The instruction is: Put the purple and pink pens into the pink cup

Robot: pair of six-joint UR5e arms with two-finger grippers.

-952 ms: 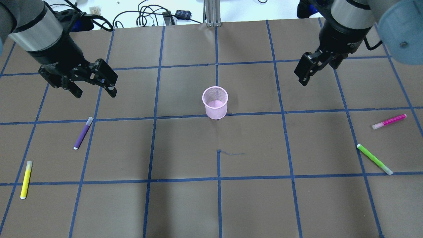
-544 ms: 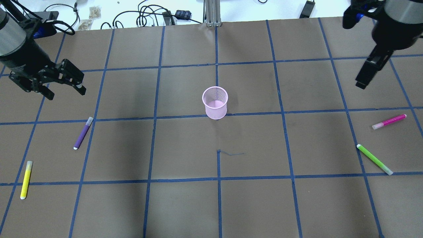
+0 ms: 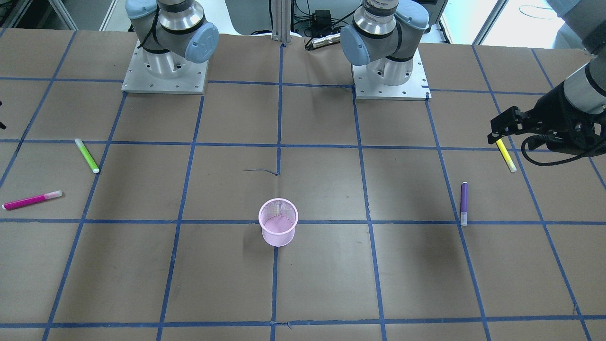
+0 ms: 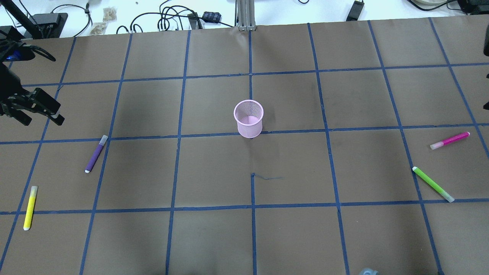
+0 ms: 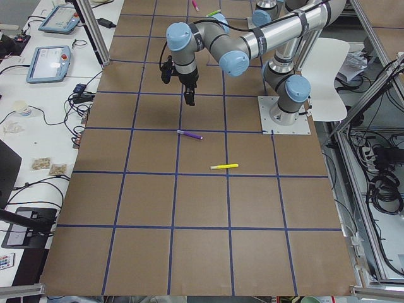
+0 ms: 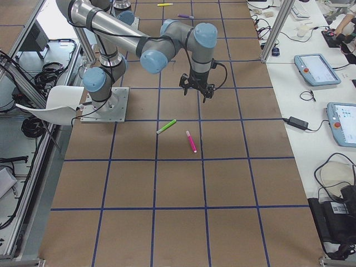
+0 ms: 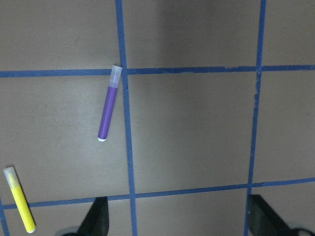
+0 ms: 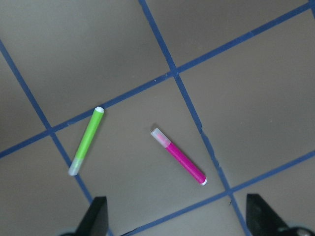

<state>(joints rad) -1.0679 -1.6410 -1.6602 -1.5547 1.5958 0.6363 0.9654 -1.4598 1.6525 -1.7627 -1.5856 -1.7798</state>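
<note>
Nearest the robot, the yellow pen (image 4: 29,208) and green pen (image 4: 433,184) are lying untouched on the surface (image 4: 290,236); neither is being called for. Just beyond, the purple pen (image 4: 95,154) is lying flat on the left and the pink pen (image 4: 450,140) flat on the right. Each is well apart from the cup (image 4: 248,118), which is standing upright at the centre with no pen in it. Farther out, the left tool (image 7: 179,221) is being held above the surface, spread wide with nothing in it, the purple pen being framed ahead of it in its wrist view. The right tool (image 8: 178,221) is being held likewise, spread and empty, the pink pen being framed below it beside the green one.

Both tools are being swung outward, away from the cup and toward the pens. This is being read as the approach to two pick-ups: no pen is yet lifted, and both insertions are still to be done.

Set against a second ago, the left tool is being found at the overhead view's left edge rather than partway toward the cup, and the right tool is all but gone past the right edge. Pens and cup are being seen where they were
</note>
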